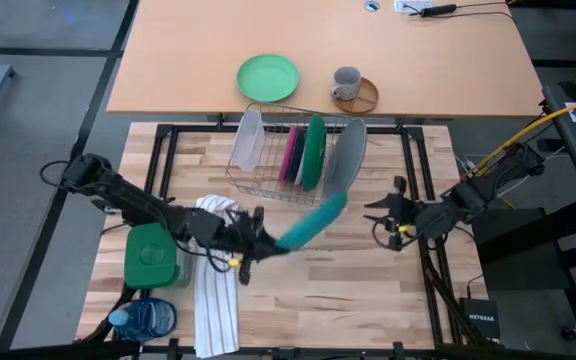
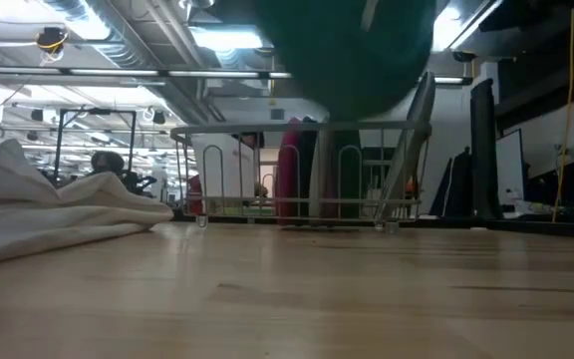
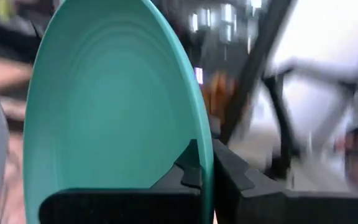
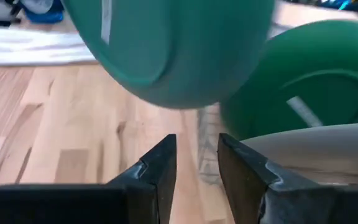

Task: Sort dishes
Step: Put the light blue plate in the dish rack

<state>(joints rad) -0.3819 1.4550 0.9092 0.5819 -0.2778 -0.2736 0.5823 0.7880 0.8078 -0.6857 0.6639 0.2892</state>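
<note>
left gripper (image 1: 251, 247) jaws clamped on teal plate (image 1: 311, 223) rim, held edgewise clear of table (image 1: 348, 290) for slotting into dish rack (image 1: 268, 178); right gripper (image 1: 380, 222) jaws apart, waiting beside.

A wire dish rack (image 2: 297, 170) stands on the wooden surface (image 2: 297, 299), holding upright plates (image 2: 297, 175). A teal plate (image 2: 352, 50) is held up in front of the rack; a white cloth (image 2: 48, 204) lies left of it.

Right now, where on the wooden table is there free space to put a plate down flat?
The bare wood in front of the dish rack is free, between the striped towel and the right hand. The left side is crowded: the green box, the blue bottle, and the left hand holding the teal plate.
</note>
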